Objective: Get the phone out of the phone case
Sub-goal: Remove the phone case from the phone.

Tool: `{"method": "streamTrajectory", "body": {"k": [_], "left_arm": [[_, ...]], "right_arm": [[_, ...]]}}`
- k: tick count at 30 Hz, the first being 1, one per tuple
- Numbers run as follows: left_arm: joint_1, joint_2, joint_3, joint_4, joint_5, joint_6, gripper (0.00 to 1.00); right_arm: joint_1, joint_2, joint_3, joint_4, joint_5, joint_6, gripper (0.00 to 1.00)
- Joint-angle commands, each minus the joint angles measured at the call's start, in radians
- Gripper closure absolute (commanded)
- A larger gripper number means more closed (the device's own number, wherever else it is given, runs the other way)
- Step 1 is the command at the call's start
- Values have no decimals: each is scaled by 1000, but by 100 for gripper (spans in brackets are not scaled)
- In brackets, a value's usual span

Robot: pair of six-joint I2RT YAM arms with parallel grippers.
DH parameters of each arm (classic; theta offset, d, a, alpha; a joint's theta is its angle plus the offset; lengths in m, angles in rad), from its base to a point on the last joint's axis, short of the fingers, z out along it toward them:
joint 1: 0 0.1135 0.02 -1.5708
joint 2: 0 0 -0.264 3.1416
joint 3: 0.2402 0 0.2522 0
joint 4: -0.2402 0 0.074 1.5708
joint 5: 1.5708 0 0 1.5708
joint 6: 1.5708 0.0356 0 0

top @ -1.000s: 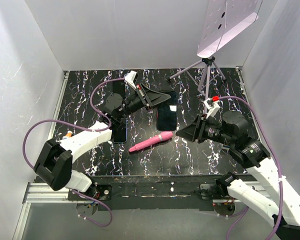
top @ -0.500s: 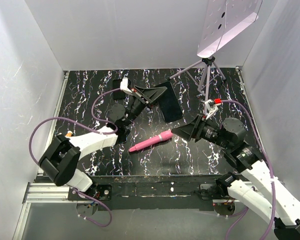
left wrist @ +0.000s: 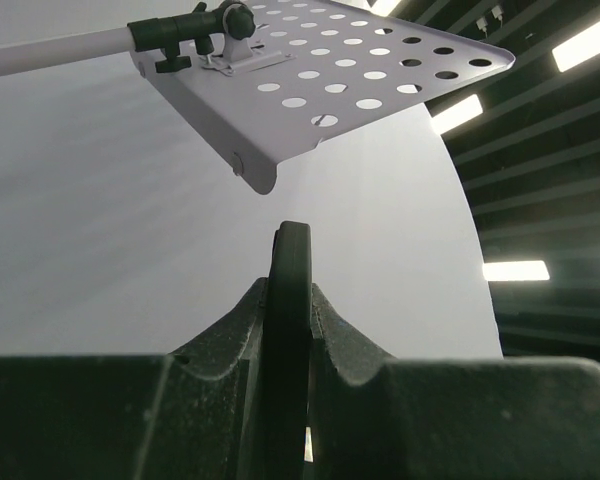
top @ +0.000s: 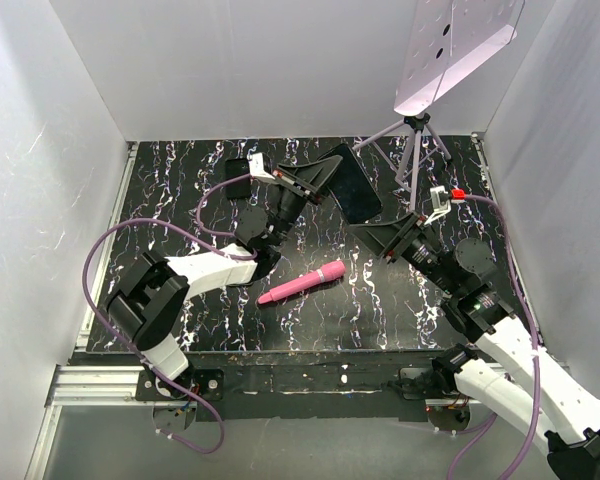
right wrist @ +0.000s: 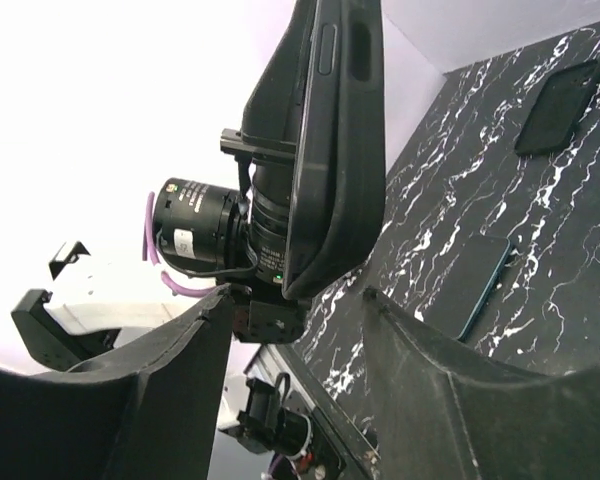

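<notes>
My left gripper (top: pixel 318 181) is shut on the black cased phone (top: pixel 352 185) and holds it tilted in the air above the back middle of the table. In the left wrist view the case (left wrist: pixel 290 270) stands edge-on between my fingers, and my left gripper (left wrist: pixel 290 292) is clamped on it. My right gripper (top: pixel 373 236) is open, just below and right of the phone. In the right wrist view the cased phone (right wrist: pixel 332 150) hangs beyond my open right gripper (right wrist: pixel 300 312), not touching either finger.
A pink stick-shaped object (top: pixel 302 283) lies on the marble table (top: pixel 400 310). A small black case (top: pixel 237 178) lies at the back left, also in the right wrist view (right wrist: pixel 563 105). A teal-edged phone (right wrist: pixel 485 285) lies flat. A perforated plate (top: pixel 450 50) on a tripod (top: pixel 412 150) stands back right.
My left gripper has raised the cased phone a little higher and swung it up toward the back right. My right gripper has risen and moved toward it.
</notes>
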Motion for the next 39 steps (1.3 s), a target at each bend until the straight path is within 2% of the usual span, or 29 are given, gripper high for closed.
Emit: {"method": "streamTrajectory", "body": {"k": [1, 6, 14, 17, 21, 25, 29, 32, 36, 39], "left_arm": [[-6, -6, 71, 174, -49, -5, 100], [-10, -7, 85, 167, -45, -11, 100], [-16, -21, 88, 154, -25, -47, 100], [-15, -27, 98, 145, 4, -83, 100], [-16, -64, 124, 87, 98, -198, 100], [-16, -136, 137, 36, 201, -251, 100], [-21, -216, 116, -88, 258, -226, 100], [-29, -213, 82, -57, 242, -267, 100], [-30, -179, 113, -39, 287, -313, 100], [-30, -142, 142, -19, 319, -338, 100]], "right_arm": [[-1, 10, -8, 100, 67, 36, 43], [-1, 36, -7, 121, 68, 16, 55], [-1, 80, -25, 163, 47, -43, 79], [-1, 85, -25, 129, 46, -152, 98], [-1, 100, -18, 53, -63, -487, 99], [-4, 142, 21, -105, -42, -804, 99], [-7, 202, 93, -159, 7, -907, 99], [-7, 203, 116, -158, 120, -979, 99], [-3, 195, 142, -208, 156, -1077, 99], [22, 185, 137, -205, 242, -1107, 99]]}}
